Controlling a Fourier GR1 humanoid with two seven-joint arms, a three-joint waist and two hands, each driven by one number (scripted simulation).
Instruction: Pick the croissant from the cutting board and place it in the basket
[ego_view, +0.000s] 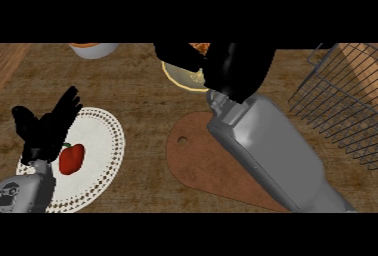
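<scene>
Croissant (199, 48) transport looks like the step in hand. Only a small orange-brown patch of it shows, tucked at the top edge of the right hand, high above the wooden counter (140, 85) and off the board. The right forearm (273, 150) is the biggest thing in view, slanting up from the lower right across the middle. Next in size is the wire basket (332, 105), which stands at the right edge, well apart from the hand. The move should therefore be a sweep to the robot's right, kept high enough that the pastry passes over the near rim rather than into the wires. The brown cutting board (207, 170) lies under the forearm with no croissant on it, so nothing there needs care. The white lacy plate (103, 130) on the left is out of the path. The right hand (236, 65) has its black fingers curled round the croissant. They should stay so until the pastry is over the middle of the basket, and only then come down and let go. The left hand (44, 130) rests over the plate, fingers straight and up, holding nothing. A yellow dish (181, 80) sits just below the right hand, so drifting left or sinking early could knock it. Smallest are the red fruit (71, 159) on the plate and a grey cup (96, 50) at the top, both clear of the route.
</scene>
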